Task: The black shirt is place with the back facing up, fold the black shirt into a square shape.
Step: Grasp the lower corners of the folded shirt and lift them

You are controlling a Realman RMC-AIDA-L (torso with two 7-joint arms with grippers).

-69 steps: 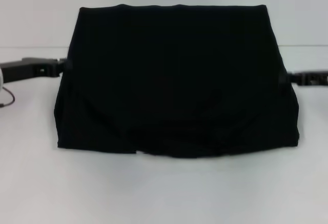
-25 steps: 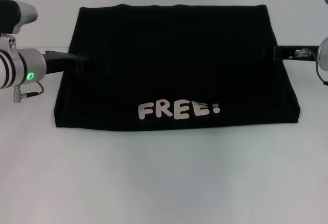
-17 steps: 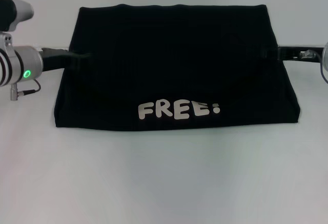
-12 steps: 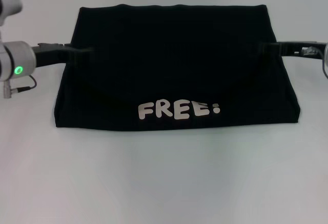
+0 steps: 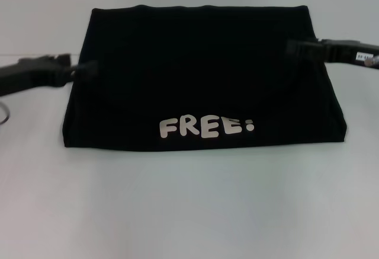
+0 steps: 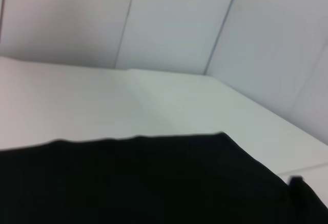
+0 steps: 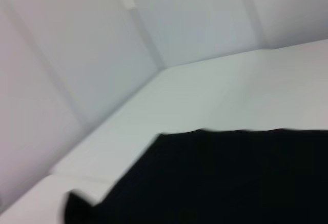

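Left hand (image 5: 89, 69) raised at the left edge of the black shirt (image 5: 201, 75), fingers impossible to read against the dark cloth. Right hand (image 5: 293, 48) reaching in over the shirt's right edge, fingers likewise unclear. Shirt folded into a broad block, lying flat mid white counter (image 5: 189, 211), white FREE lettering (image 5: 206, 127) facing up along the near edge.

- Light is bright, even and diffuse across the white matte tabletop (image 5: 189, 211).
- The large matte black cloth shirt (image 5: 201, 81) shows almost no fold detail; a faint shadow edges its near hem.
- Both wrist views are soft and blurred.
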